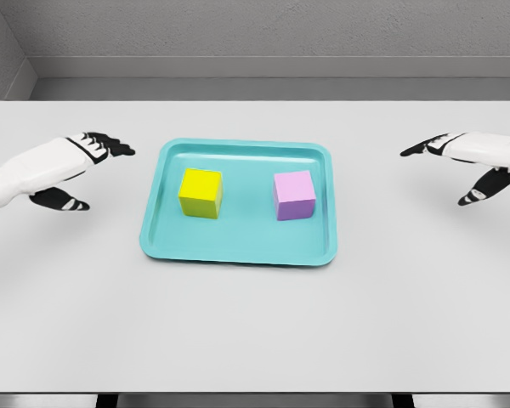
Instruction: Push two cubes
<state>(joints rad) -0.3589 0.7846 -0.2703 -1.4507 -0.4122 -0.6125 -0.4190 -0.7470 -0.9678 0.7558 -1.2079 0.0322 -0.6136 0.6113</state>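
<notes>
white table, teal tray lying on it

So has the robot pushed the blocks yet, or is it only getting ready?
Only getting ready. Nothing looks done: the yellow cube and the pink cube sit apart on the teal tray, untouched. The left hand and right hand are open, out beside the tray, touching neither cube. Both pushes are left.

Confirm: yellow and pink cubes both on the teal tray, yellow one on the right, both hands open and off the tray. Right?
Not quite. The head view shows the yellow cube on the left of the teal tray and the pink cube on the right. The rest holds: both cubes sit on the tray, and the left hand and right hand are open, off the tray.
</notes>
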